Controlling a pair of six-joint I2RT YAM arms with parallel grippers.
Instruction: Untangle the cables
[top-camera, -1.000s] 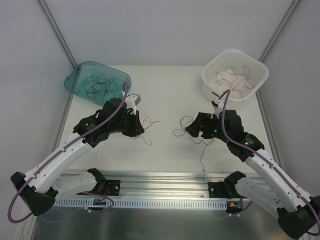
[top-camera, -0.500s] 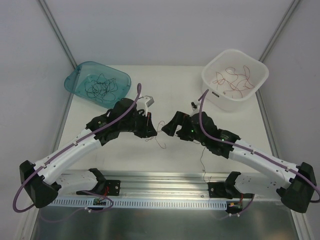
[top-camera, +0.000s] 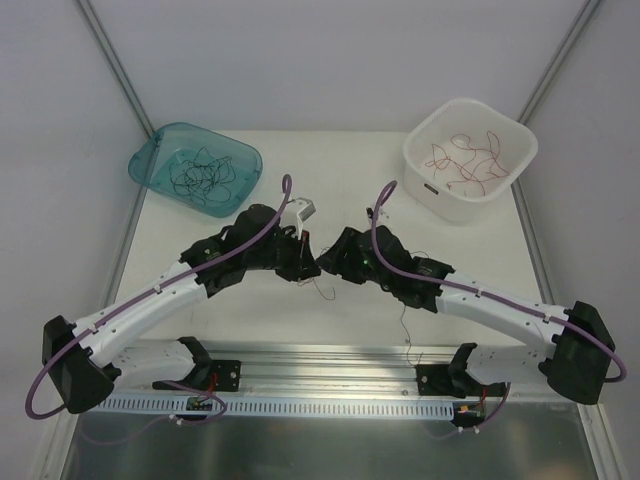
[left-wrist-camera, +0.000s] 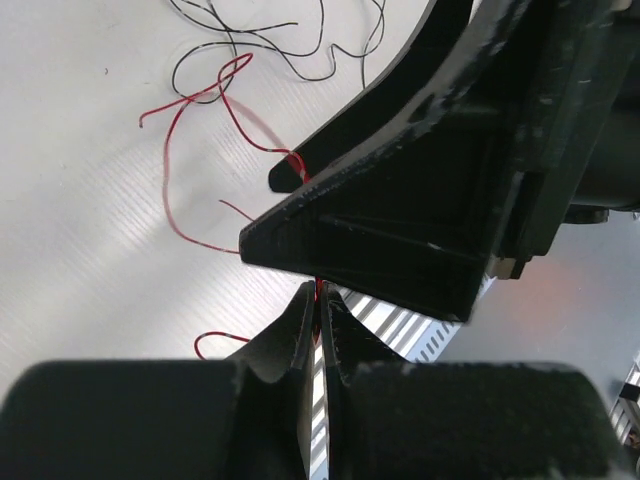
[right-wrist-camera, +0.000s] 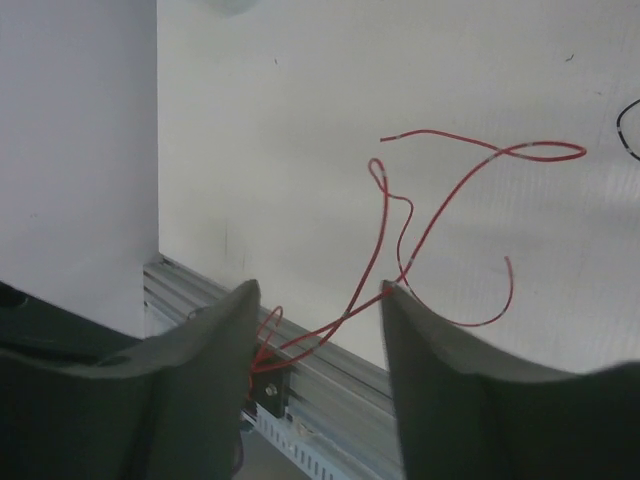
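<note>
Red cable strand (left-wrist-camera: 167, 185), hair-thin, light, springy: pinched in closed left fingers (left-wrist-camera: 318, 312); judged best gripped mid-length by wide-apart right fingers (right-wrist-camera: 320, 295).

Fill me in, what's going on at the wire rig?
Both arms are working a loose wire tangle mid-table. The left gripper is shut on a red strand; the right gripper faces it, open, with red wire running between its fingers. The teal bin holds black strands, the white tub red strands. A few loose black wires lie on the table.
</note>
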